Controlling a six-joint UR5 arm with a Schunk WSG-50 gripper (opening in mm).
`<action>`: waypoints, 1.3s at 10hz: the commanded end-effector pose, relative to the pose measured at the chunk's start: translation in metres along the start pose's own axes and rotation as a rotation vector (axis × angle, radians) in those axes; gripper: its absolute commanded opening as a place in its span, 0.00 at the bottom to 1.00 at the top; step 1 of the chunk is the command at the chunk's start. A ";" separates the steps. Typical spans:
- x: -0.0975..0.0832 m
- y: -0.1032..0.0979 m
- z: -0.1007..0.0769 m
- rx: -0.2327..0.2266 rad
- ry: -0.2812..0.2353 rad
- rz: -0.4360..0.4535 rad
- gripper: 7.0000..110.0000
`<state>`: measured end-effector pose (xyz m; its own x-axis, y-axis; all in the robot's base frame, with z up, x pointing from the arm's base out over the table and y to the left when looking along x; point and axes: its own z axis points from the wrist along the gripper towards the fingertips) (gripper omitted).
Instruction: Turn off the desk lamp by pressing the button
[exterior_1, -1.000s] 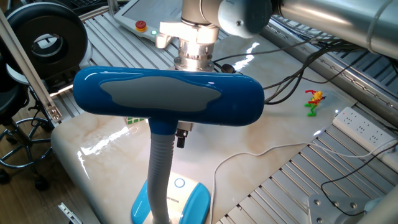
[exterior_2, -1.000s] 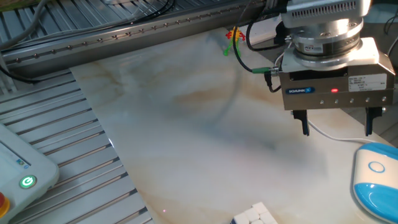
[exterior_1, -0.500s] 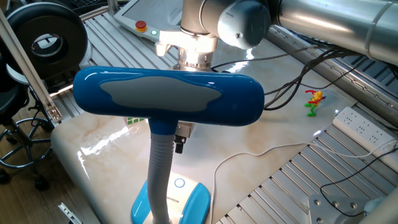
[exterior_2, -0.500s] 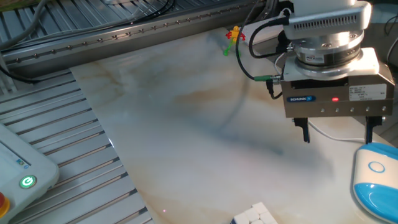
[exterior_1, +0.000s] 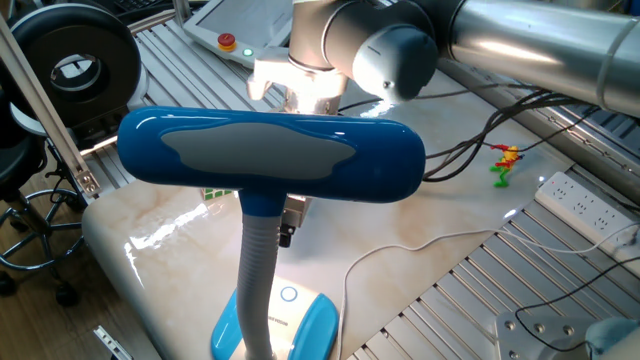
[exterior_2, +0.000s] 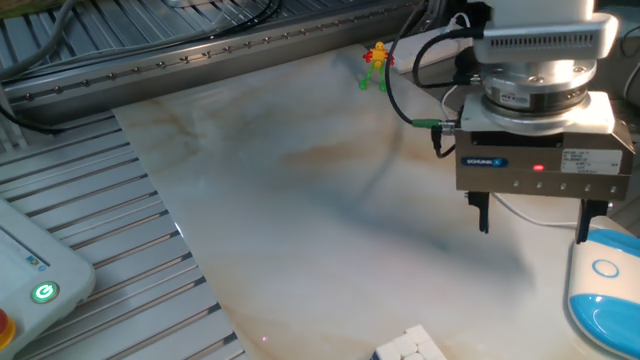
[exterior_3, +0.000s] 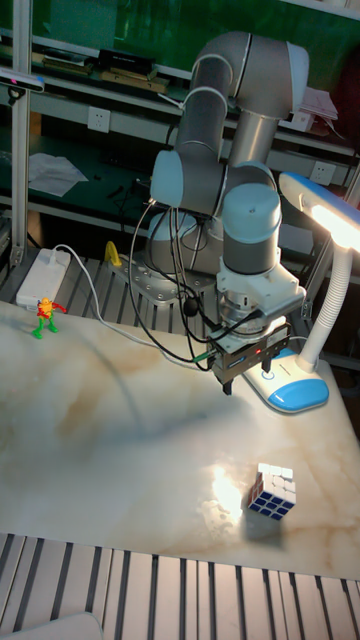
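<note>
Marbled tabletop (exterior_2: 300, 190): desk lamp (exterior_1: 270, 160) lit (task pending); its button (exterior_2: 606, 268) on the base, just beside the gripper (exterior_2: 535, 220), fingers spread apart, hanging poised for pressing.

silver-grey jointed arm (exterior_3: 235, 120), black cables, boxy grey hand (exterior_2: 533, 215) with red light.

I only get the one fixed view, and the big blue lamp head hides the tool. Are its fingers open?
Observer: Yes. The other fixed view shows the tool with a clear gap between its fingers, holding nothing.
Operator: Is it over the button?
Observer: Not quite. There the button lies to one side of the fingers.
Operator: Is the light on?
Observer: Yes. The tall fixed view shows the desk lamp glowing under its head.
</note>
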<state>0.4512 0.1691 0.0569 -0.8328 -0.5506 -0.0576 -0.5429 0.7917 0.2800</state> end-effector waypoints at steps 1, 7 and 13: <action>0.001 0.005 -0.005 0.019 -0.022 0.006 0.79; -0.001 0.024 0.003 0.040 -0.043 0.023 0.79; 0.006 0.027 0.012 0.053 -0.049 0.019 0.79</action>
<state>0.4338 0.1888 0.0526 -0.8450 -0.5276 -0.0875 -0.5330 0.8174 0.2186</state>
